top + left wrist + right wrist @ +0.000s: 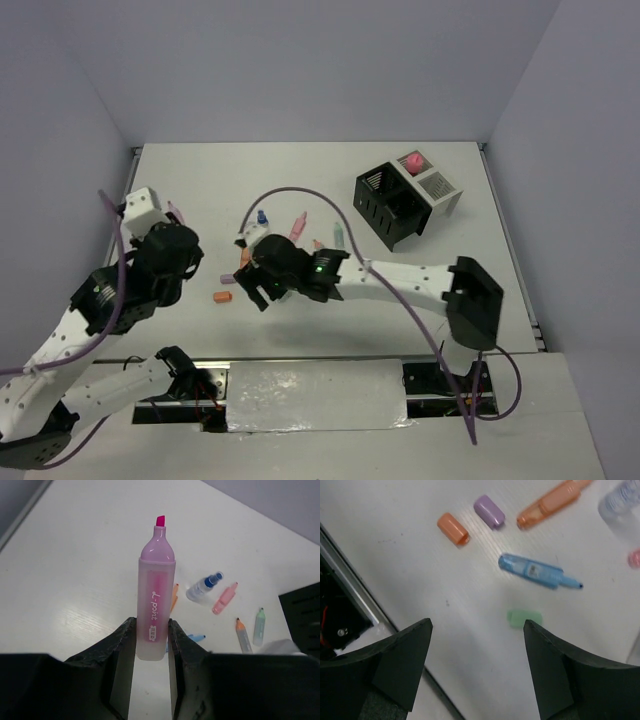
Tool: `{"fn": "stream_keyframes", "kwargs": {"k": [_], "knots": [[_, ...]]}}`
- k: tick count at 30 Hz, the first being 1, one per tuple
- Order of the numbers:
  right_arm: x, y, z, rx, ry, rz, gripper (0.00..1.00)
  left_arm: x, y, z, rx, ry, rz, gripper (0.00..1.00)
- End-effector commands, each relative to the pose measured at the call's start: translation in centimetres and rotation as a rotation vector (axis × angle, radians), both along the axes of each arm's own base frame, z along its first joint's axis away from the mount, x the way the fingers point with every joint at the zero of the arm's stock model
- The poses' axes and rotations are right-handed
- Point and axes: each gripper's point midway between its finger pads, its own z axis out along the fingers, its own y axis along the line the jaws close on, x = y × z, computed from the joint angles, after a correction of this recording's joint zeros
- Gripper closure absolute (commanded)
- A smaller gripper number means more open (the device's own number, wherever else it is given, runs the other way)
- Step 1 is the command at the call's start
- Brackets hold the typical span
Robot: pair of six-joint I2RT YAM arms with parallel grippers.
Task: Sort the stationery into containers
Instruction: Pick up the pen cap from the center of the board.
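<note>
My left gripper (151, 637) is shut on a pink highlighter (155, 600), uncapped, tip pointing away, held above the table's left part (176, 214). My right gripper (477, 630) is open and empty, hovering over the table with a small green piece (524, 618) beside its right finger. A blue highlighter (535, 571), an orange highlighter (550, 502), a purple cap (489, 511) and an orange cap (453, 528) lie beyond it. The black container (390, 207) and the white container (437, 187), which holds a pink item (412, 161), stand at the far right.
A blue-capped bottle (204, 586), a small pink highlighter (224, 598), an orange-tipped grey one (242, 635) and a green one (259, 626) lie mid-table. The right arm (400, 278) stretches across the table's front. The table's near edge (350, 580) is close to the right gripper.
</note>
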Motion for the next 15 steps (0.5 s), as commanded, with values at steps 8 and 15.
{"fn": "stream_keyframes", "kwargs": {"k": [8,15], "knots": [[6.3,11.1,-0.7,-0.053,-0.222,0.202,0.35,-2.6,4.2,3.9,-0.084,-0.231,0.053,1.0],[8.5,13.1,-5.7,-0.152,-0.196,0.321,0.37,-3.6,4.4,3.9,-0.1,-0.304,-0.025,1.0]]}}
